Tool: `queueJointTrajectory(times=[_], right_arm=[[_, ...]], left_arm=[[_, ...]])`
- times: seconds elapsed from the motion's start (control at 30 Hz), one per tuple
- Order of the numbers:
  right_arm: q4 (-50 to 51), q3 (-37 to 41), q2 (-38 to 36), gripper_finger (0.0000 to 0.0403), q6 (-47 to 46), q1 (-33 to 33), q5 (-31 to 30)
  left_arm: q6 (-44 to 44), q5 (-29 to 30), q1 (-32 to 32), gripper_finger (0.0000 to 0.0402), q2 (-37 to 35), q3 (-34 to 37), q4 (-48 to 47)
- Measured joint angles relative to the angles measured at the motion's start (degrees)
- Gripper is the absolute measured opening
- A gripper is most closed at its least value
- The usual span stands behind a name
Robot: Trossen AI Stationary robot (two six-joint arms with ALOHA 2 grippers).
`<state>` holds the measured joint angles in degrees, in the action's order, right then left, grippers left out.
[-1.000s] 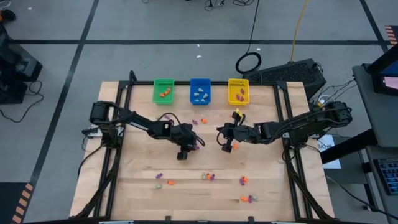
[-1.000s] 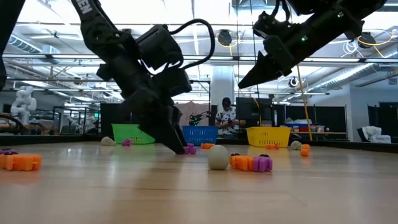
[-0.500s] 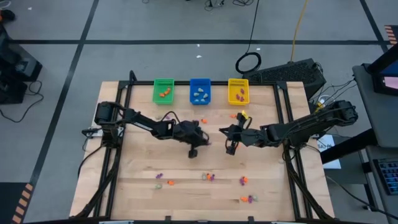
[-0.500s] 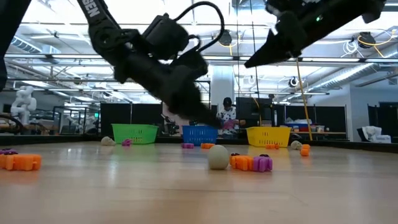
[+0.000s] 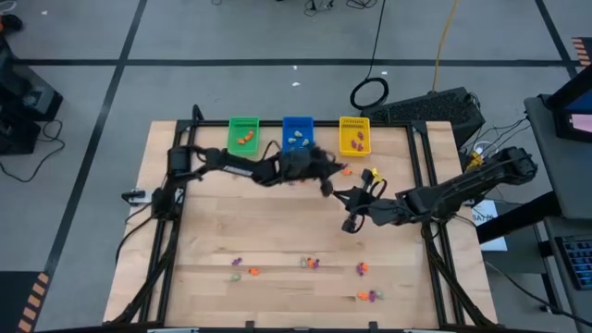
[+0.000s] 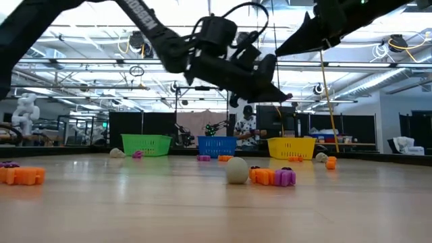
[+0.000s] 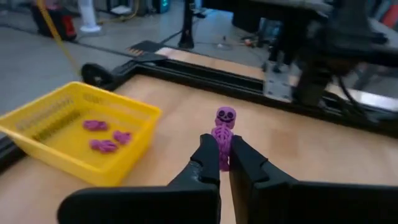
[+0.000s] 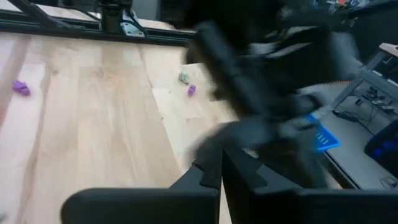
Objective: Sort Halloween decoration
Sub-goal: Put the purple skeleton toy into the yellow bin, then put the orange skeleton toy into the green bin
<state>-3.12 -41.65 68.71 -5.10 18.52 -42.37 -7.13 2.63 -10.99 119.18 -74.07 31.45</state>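
Observation:
My left gripper [image 5: 329, 183] hangs above the table near the yellow bin [image 5: 354, 136], shut on a tiny purple skeleton [image 7: 222, 134], one piece of the Halloween decoration. In the low view it is high over the wood [image 6: 282, 96]. My right gripper [image 5: 350, 225] is shut in mid-air right of centre, with nothing showing between its fingers [image 8: 221, 160]. More orange, purple and pale trinkets lie on the table near the front edge [image 5: 310, 263] [image 5: 370, 296]. My left gripper pinches the skeleton's lower body [image 7: 222, 155] between its two fingers. The figure stands upright past the fingertips, skull [image 7: 225, 116] on top. It is lifted clear of the table.
Green [image 5: 243, 135], blue [image 5: 297, 135] and yellow bins stand in a row at the far edge; the yellow one holds purple pieces [image 7: 102, 145]. An orange trinket [image 5: 347, 170] lies just before the yellow bin. A black frame rail [image 7: 249, 87] runs along the table's edge.
My left gripper has shut on the purple skeleton at mid-table, lifted it clear and carried it up and toward the far right, near the yellow bin. My right gripper has risen a little, still shut.

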Motion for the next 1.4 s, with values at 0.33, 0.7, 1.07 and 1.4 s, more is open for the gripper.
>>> queueJointTrajectory(times=[0.33,0.7,1.07,1.4], right_arm=[[-0.67,-0.02,-0.47,0.0000,0.19,1.12,-1.46],[-2.21,-0.02,-0.47,0.0000,0.72,1.16,-1.38],[-2.23,-0.02,-0.47,0.0000,0.72,1.75,-1.35],[-1.76,-0.02,-0.47,0.0000,1.04,2.61,-1.33]], left_arm=[[0.00,-3.76,-7.00,0.0000,5.60,-16.72,-14.53],[-0.13,-8.29,-10.69,0.0001,14.57,-33.52,-29.92],[-3.08,-12.98,-12.57,0.0002,19.51,-38.60,-35.46],[1.86,-14.85,-11.86,0.0001,17.67,-38.55,-35.75]])
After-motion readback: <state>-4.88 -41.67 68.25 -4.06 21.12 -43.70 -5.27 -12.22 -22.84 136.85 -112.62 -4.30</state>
